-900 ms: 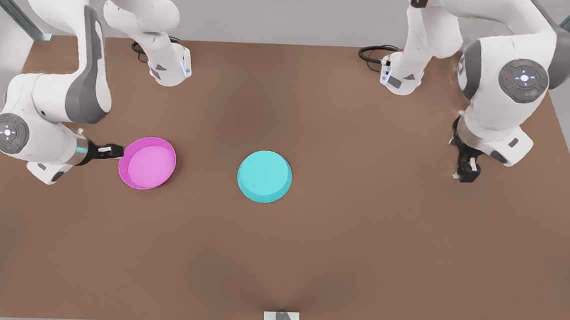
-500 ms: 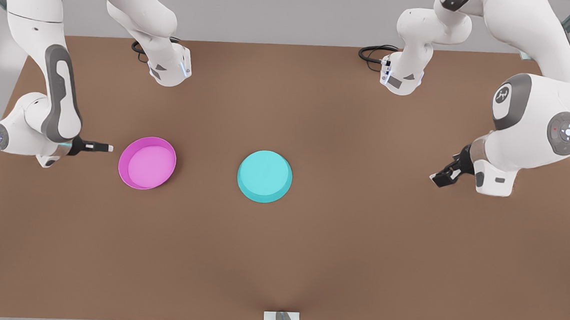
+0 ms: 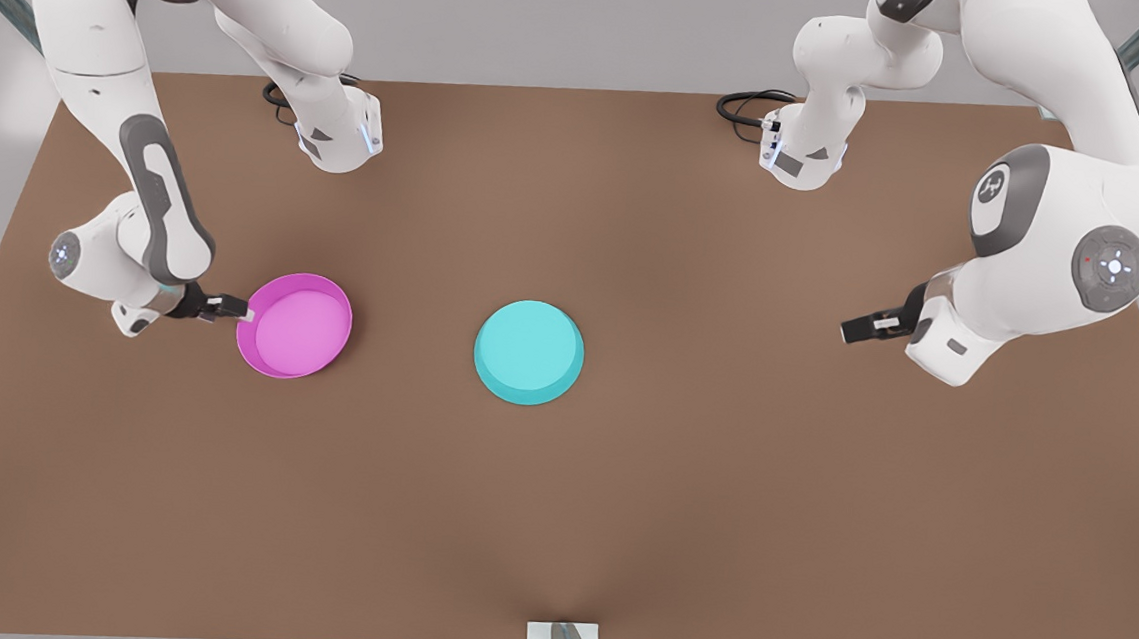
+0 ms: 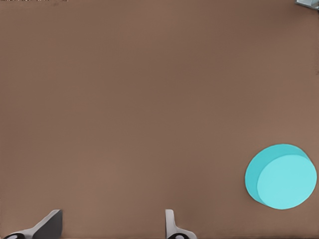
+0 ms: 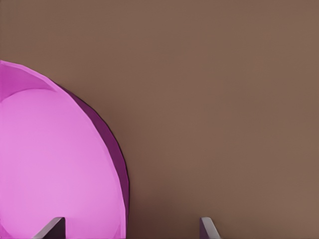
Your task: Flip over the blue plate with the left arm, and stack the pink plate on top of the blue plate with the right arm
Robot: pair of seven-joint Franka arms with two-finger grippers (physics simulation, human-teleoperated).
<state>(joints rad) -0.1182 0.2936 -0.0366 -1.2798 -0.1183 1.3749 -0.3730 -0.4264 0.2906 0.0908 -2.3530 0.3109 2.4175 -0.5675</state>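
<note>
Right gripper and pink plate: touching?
Cannot tell. Front view puts the right gripper at the pink plate rim; no gap or contact is plain.

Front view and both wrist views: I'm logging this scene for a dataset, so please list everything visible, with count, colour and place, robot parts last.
pink plate: one, magenta, rim up, toward the front view's left.
blue plate: one, cyan, flat base up, near the table's middle, apart from the pink one.
table: one, brown, under everything.
cables: black, by the two arm bases at the far edge.
right gripper: one, black, at the pink plate's rim on the front view's left; jaws open.
left gripper: one, black, over bare table on the front view's right, far from the blue plate; jaws open.
</note>
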